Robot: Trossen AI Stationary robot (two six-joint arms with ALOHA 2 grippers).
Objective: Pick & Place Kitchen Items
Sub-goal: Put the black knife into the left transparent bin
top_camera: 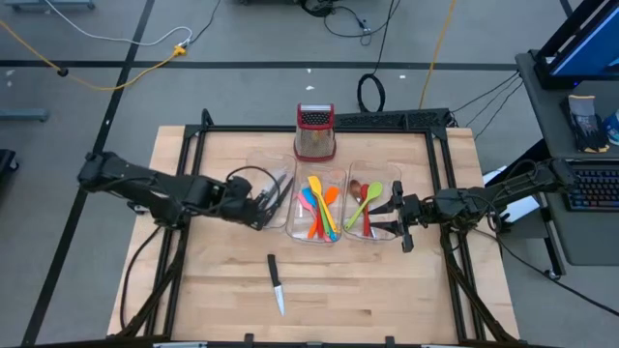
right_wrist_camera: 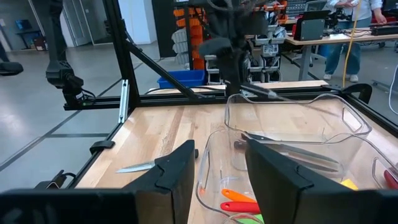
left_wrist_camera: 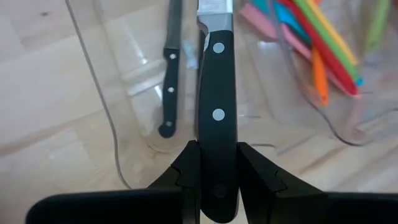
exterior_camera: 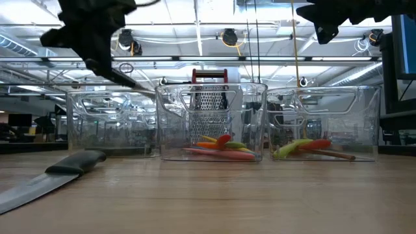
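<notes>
From above, the left gripper (top_camera: 263, 205) is hanging over the left clear plastic bin (top_camera: 259, 170). Its wrist view shows the jaws clamped on a black-handled steel knife (left_wrist_camera: 216, 106), long axis pointing straight ahead into the bin. The right gripper (top_camera: 397, 220), jaws open, is waiting.

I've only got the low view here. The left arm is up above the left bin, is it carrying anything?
Observer: Yes. The left gripper is clamped on the handle of a black-handled knife, with the blade out over the left bin.
Operator: Is that bin empty? Its walls blur everything from here.
Observer: No, a second knife lies in it.
Operator: And the right arm?
Observer: The right gripper hovers open and empty at the outer side of the right bin.
</notes>
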